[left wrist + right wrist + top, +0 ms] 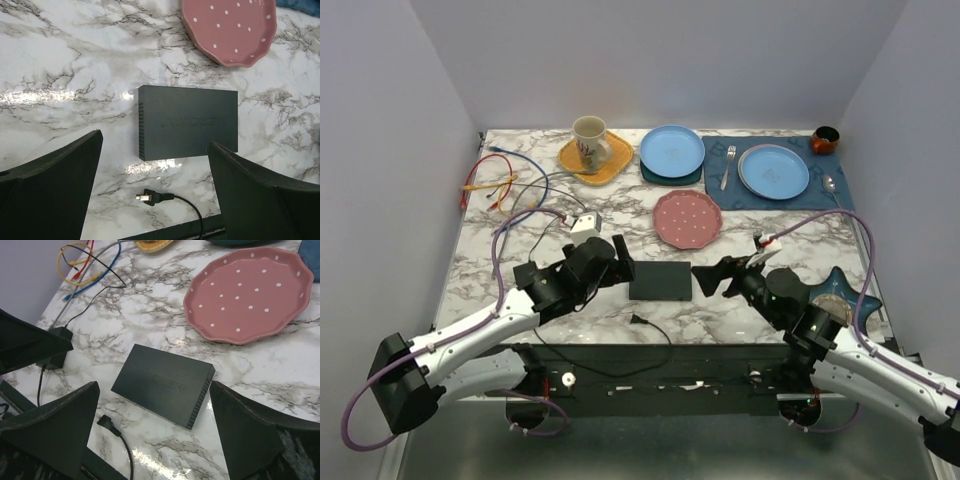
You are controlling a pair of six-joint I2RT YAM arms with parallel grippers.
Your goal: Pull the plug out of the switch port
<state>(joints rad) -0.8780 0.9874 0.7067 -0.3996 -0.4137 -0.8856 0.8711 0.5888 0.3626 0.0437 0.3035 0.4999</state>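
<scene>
light: bright, even | glare: white patches on table (30,97) (wrist views) | focus: sharp

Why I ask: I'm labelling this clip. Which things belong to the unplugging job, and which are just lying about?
Job in hand:
- switch
- loose black plug on its cable, lying apart from the switch
- left claw and right claw, both open, either side of the switch

Lying about:
- pink dotted plate
- blue plate
- mug
- fork
- coloured cables

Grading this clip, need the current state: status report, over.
Left gripper, right gripper open, empty. Switch flat on table, no cable seen in it. Plug loose by near edge. Nothing in the way.
</scene>
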